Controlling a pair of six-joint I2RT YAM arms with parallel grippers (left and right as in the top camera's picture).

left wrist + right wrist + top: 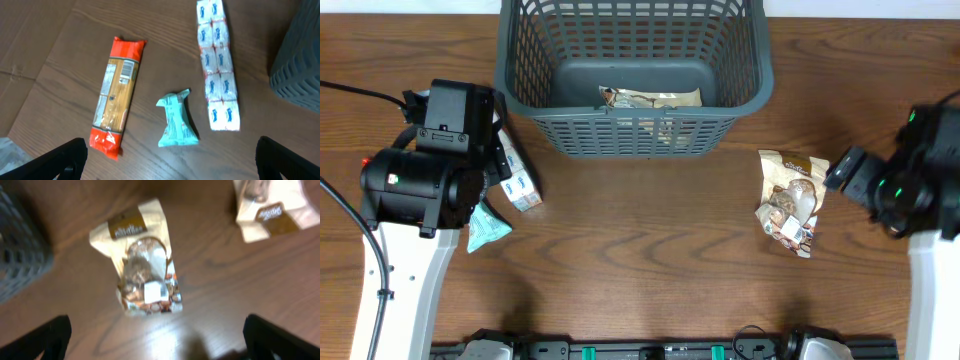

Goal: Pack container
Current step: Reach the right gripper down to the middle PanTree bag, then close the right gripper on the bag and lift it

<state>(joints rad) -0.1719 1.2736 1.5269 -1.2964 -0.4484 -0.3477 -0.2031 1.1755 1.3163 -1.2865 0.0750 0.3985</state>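
container (630,135): desk's far edge, middle, packed bag (650,98) inside | right gripper (157,340): released, empty, above snack bag (145,275) near right edge; its long axis crosses the closing line; right arm nearer | left gripper (172,160): released, empty, above teal packet (176,120)

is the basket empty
No, a tan bag lies on the floor of the basket, against its near wall.

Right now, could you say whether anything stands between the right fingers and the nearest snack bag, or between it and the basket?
Nothing visible does. The open right gripper hangs by that snack bag, and only bare table separates it from the basket.
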